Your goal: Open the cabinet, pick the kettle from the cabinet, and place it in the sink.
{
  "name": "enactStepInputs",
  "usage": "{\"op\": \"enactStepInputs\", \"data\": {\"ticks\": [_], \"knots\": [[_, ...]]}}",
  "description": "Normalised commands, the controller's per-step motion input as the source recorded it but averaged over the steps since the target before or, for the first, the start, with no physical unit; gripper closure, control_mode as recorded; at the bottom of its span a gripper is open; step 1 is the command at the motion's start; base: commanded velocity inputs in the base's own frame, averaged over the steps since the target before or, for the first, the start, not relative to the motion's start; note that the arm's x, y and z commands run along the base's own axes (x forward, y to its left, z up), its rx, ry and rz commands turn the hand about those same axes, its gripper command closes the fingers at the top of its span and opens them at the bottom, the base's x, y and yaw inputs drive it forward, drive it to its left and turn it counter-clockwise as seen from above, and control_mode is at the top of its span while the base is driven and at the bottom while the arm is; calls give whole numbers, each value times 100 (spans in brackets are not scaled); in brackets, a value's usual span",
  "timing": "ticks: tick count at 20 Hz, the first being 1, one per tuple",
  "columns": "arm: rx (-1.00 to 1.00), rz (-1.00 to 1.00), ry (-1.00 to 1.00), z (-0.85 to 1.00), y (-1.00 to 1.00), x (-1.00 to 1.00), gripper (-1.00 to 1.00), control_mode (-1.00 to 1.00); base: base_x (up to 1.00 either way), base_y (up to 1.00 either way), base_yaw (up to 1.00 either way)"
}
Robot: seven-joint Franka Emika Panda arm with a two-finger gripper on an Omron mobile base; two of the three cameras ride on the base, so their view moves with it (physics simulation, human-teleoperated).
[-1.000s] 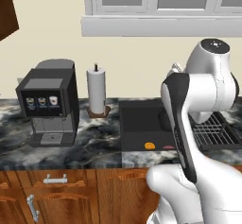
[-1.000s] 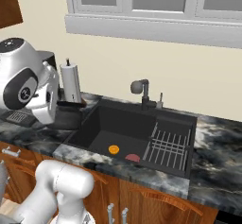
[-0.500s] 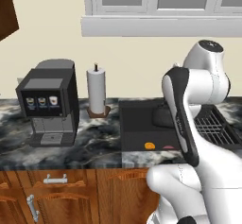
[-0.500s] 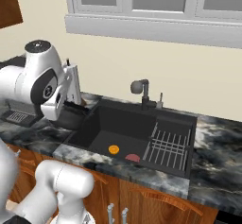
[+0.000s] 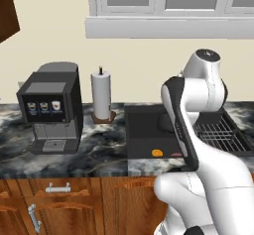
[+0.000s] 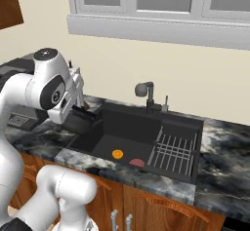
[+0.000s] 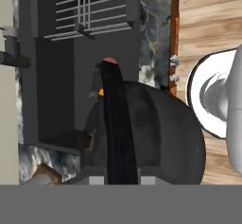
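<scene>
My hand (image 6: 82, 109) pinching the kettle (image 7: 156, 133) by its handle, over the sink (image 6: 141, 127) at nine o'clock

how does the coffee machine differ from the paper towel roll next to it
The coffee machine is boxy and black, while the paper towel roll is a slim white cylinder. The coffee machine is wider and bulkier; the paper towel roll stands about as tall but narrow. The coffee machine has a panel of small coloured icons on its front; the paper towel roll is plain, on a brown base with a dark spindle on top. Both stand upright on the marble counter, left of the sink.
</scene>
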Motion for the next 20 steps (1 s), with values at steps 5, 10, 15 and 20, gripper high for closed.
{"op": "enactStepInputs", "data": {"ticks": [5,10,15,20], "knots": [[-1,-27,0,-19,-7,22,100,-100,0,0,0],[0,-24,0,-19,-16,11,100,-100,0,0,0],[0,-19,0,-18,-24,1,100,-100,0,0,0],[-1,-15,0,-19,-22,10,100,-100,0,0,0]]}}
